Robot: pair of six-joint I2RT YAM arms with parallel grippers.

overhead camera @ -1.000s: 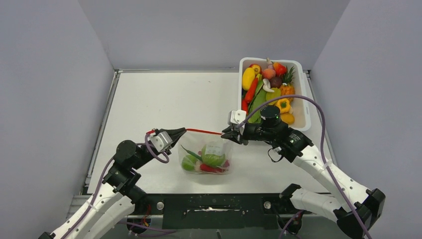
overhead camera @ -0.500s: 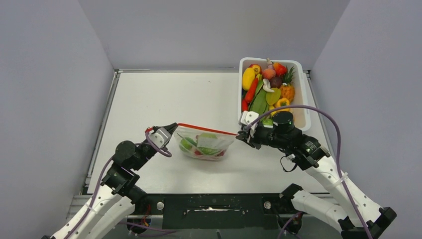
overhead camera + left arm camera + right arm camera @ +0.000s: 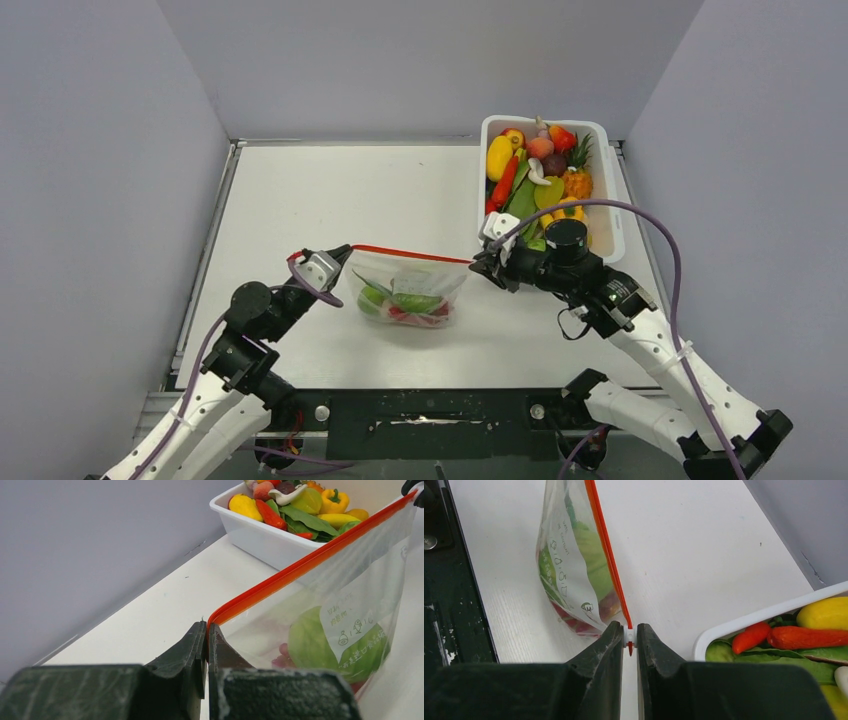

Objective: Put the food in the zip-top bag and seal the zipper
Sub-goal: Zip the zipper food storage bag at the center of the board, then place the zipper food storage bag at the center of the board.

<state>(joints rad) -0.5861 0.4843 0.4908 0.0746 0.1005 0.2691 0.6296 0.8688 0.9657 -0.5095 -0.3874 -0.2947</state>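
White table (image 3: 330,200), plain grey walls (image 3: 430,60) on three sides. White tub (image 3: 612,215) sat at the far right corner.

Bag (image 3: 408,290) was near the tub, off its near-left corner and not touching it. It was held up by its top edge, with the zipper (image 3: 410,253) on top and pulled into a straight taut line. Couldn't tell if the bag's bottom rested on the table.

Right gripper (image 3: 482,263) was at the zipper end closest to the tub. Its fingers were closed on a small white tab (image 3: 628,636) at the tip of the zipper, clear in the right wrist view.

Left gripper (image 3: 342,254) was at the zipper end farthest from the tub. Its jaws were pinched tight on that corner of the strip, and in the left wrist view the orange band ran straight out from between the fingertips (image 3: 200,640).

Along the visible length the zipper read as one flat band, both sides together.

Food (image 3: 398,300) in the bag was settled low, away from the zipper: a big green piece, something red under it, a dark green leaf shape. A printed white label on the bag's face partly covered it.

The rest of the produce (image 3: 540,170) lay piled inside the tub: yellow, red, orange and green pieces.
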